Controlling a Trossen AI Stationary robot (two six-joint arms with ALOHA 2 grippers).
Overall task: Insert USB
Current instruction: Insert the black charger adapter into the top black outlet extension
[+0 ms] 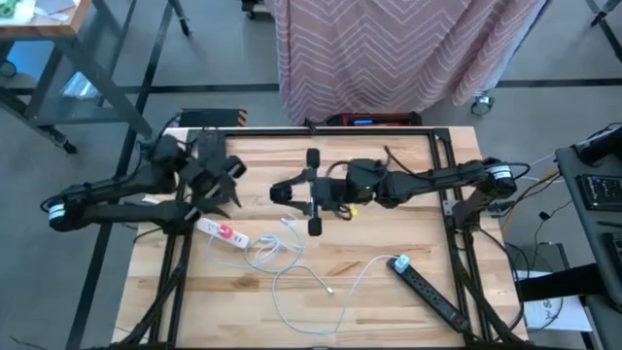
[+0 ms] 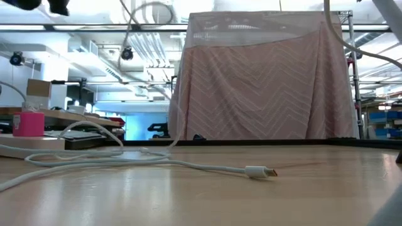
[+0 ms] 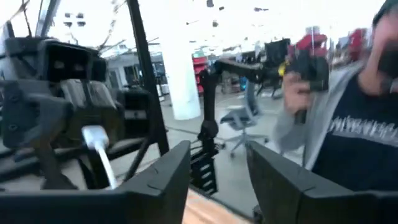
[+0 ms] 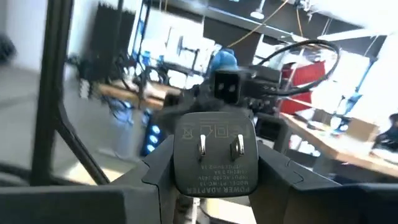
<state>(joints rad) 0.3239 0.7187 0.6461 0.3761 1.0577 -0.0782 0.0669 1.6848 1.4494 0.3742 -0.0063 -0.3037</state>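
Right hand (image 1: 280, 192) sits just above the bench's centre, pointing toward nine o'clock, its fingers (image 4: 283, 177) pinched on a dark power adapter (image 4: 216, 160) whose two prongs face the wrist camera. In the high view the adapter shows only as a dark block at the fingertips.

Left hand (image 1: 225, 187) is out at nine o'clock on the bench (image 1: 389, 243), pointing in toward the right one, and its fingers (image 3: 165, 177) stand apart with nothing gripped between them. A white USB plug (image 3: 95, 135) shows beyond those fingers in the left wrist view; whether it touches anything there, hard to say.

White cable (image 1: 292, 262) trails in loops down from the centre toward six o'clock. Its far end lies flat on the wood, a small connector (image 2: 260, 171) with a gold tip, clear of both hands.

White power strip (image 1: 224, 231) with a pink plug lies just under the left hand, toward seven o'clock. A black power strip (image 1: 432, 292) lies diagonally at four o'clock.

A person (image 3: 354, 130) in a dark printed shirt stands beyond the bench in the left wrist view.
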